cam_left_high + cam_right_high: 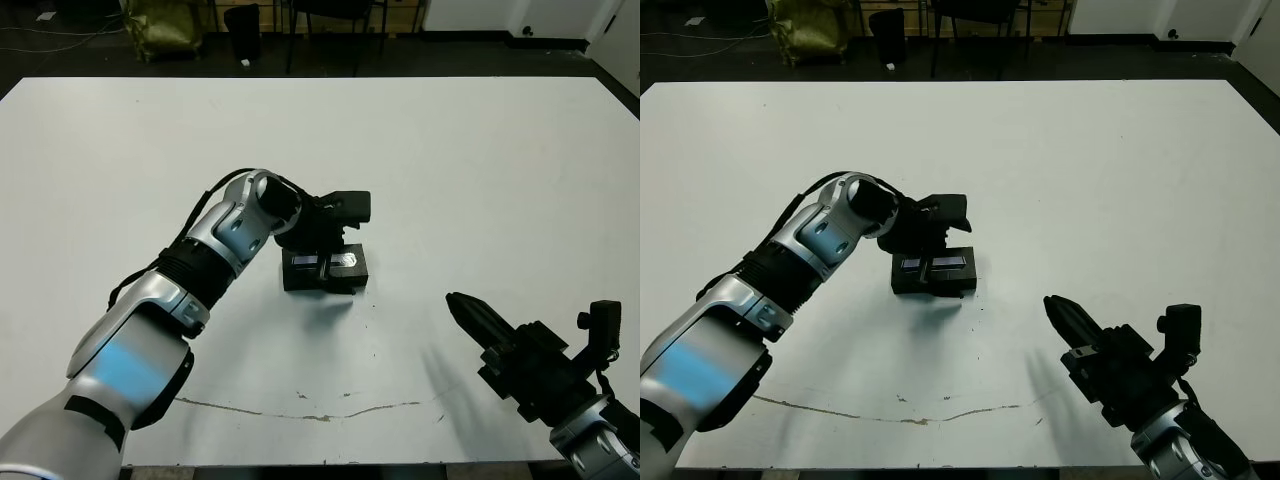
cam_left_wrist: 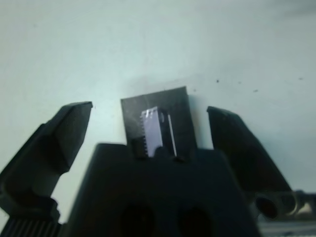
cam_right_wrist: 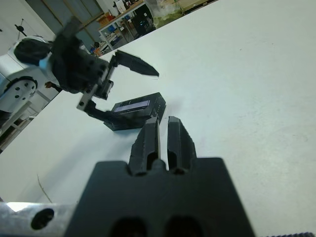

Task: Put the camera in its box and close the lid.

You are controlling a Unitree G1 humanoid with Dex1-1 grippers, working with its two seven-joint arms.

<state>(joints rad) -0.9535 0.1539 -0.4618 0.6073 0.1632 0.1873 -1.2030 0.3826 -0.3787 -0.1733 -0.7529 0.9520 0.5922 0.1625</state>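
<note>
Box closed, flat on the white table, roughly mid-table and a little toward the near edge; lid seated on top, pale silvery-blue stripe facing up. Camera not visible anywhere on the table; cannot tell from outside whether inside the box. Left gripper directly over the box, released, fingers spread wide with one finger off each side of the lid, not touching it as far as visible. In the right wrist view, one left finger raised above the box, the other low beside its side wall. Left arm reaching in from the near left corner toward mid-table. Right gripper near the near right corner, well apart from the box, clenched on nothing, fingertips pressed together and aimed toward the box. Long thin crack-like mark along the table's near edge. Dark floor and chair legs beyond the far edge.
</note>
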